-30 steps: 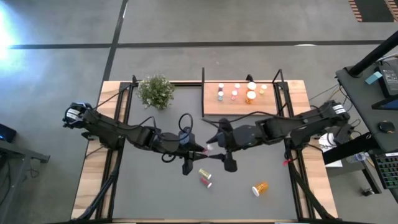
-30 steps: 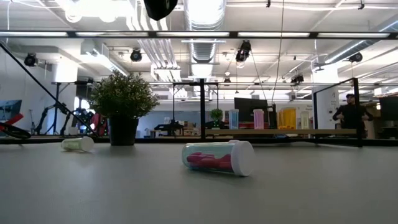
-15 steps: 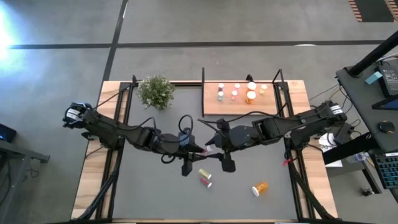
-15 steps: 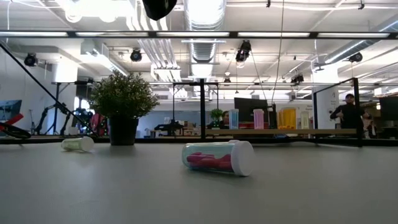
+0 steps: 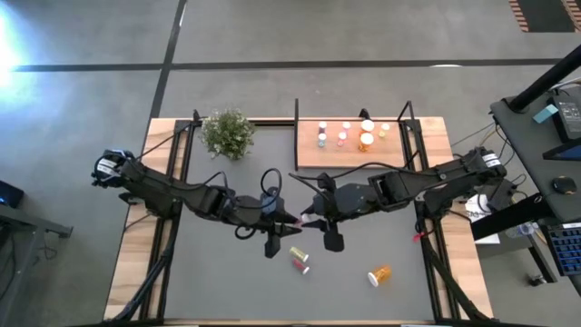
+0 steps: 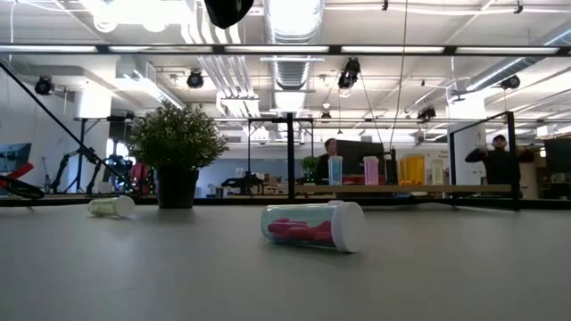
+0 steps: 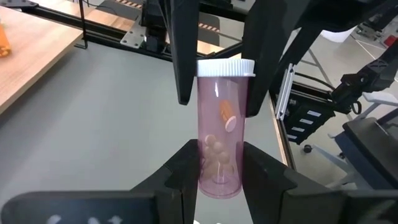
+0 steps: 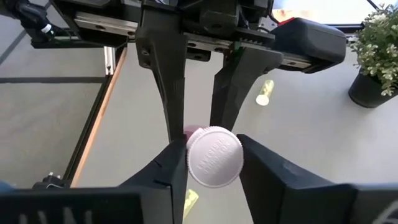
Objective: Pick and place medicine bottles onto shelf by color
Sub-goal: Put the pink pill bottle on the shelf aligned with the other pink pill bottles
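- Pink pill bottle: held in mid-air over the middle of the dark tabletop, gripped from both ends; this reads as a handover between arms, likely so the right arm, nearer the shelf, can carry it there
- Left gripper: fingers pressed on the bottle's lower body
- Right gripper: fingers closed around the white cap end; raised lettering on the cap is too blurred to read
- Shelf: far edge of the table, several bottles already standing on it
- Loose bottles lying on the tabletop: a blue-green one with red pills inside, an orange one, a yellow-green one
- Potted plant: beside the shelf, untouched
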